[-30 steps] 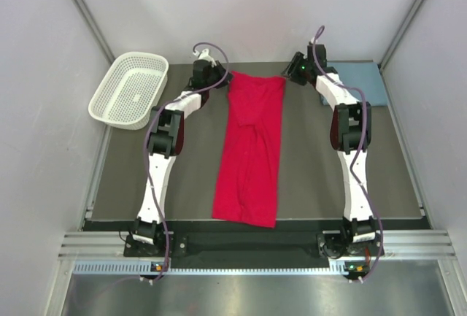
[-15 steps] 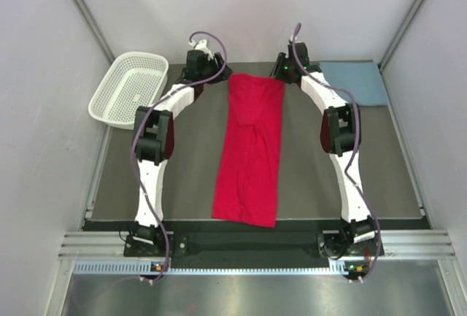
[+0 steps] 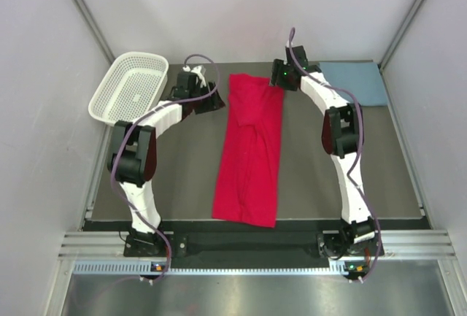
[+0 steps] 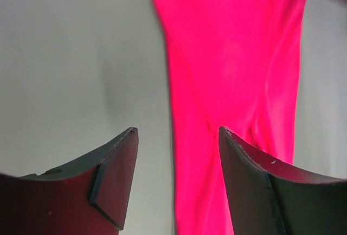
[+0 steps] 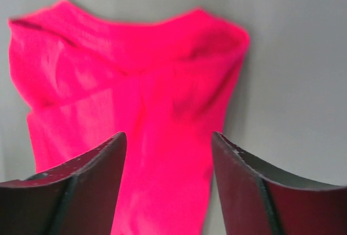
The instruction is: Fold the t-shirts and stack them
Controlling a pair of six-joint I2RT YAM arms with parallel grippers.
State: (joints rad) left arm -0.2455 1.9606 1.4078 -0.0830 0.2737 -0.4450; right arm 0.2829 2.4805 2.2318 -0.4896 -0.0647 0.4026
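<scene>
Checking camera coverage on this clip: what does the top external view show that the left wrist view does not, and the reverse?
Only the top external view shows the white mesh basket at the table's far left corner, the blue-grey t-shirt at the far right corner, the right gripper beside the red t-shirt's far end, and that shirt's full length. Only the left wrist view shows the left gripper close up, open, with the shirt's edge visible through the gap. Both show the red t-shirt lying on the table.

The left arm (image 3: 144, 199) and right arm (image 3: 352, 185) have white links, black joints, purple cables and dark wedge-shaped tool fingers (image 4: 255, 186).
</scene>
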